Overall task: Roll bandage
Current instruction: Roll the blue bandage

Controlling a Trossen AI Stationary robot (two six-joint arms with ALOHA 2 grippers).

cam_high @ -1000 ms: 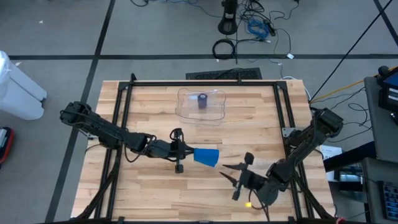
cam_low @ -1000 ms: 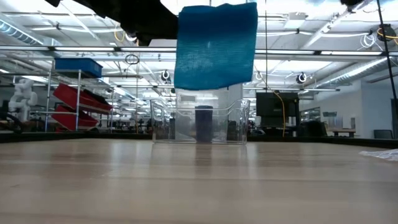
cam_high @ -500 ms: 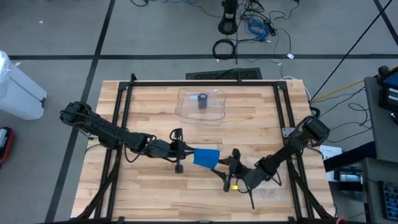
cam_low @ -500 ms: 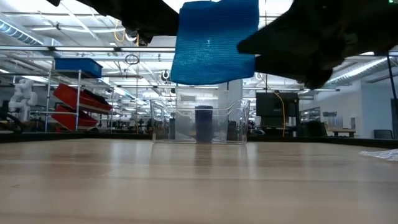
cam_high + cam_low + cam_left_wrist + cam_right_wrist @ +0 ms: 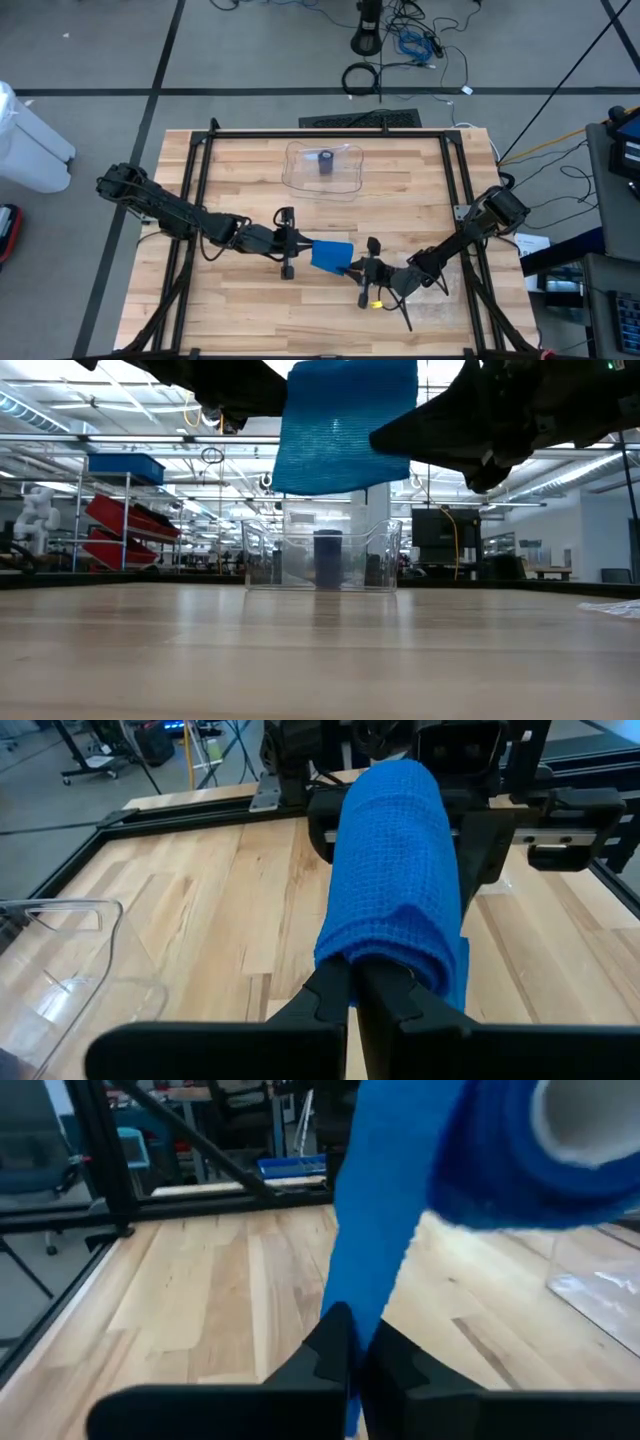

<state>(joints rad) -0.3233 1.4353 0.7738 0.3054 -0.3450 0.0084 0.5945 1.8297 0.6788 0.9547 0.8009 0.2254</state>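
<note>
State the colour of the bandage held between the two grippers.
Bright blue bandage, with a fine woven mesh texture; the left wrist view shows it best.

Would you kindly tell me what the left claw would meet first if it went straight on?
Probably the right claw, shut on the far end of the blue bandage that the left claw holds.

Robotics lab / industrial hall: open ceiling with strip lights (image 5: 60, 415), storage racks with red and blue bins (image 5: 125, 465), floor cables (image 5: 420, 45), framed wooden table (image 5: 250, 180).
</note>
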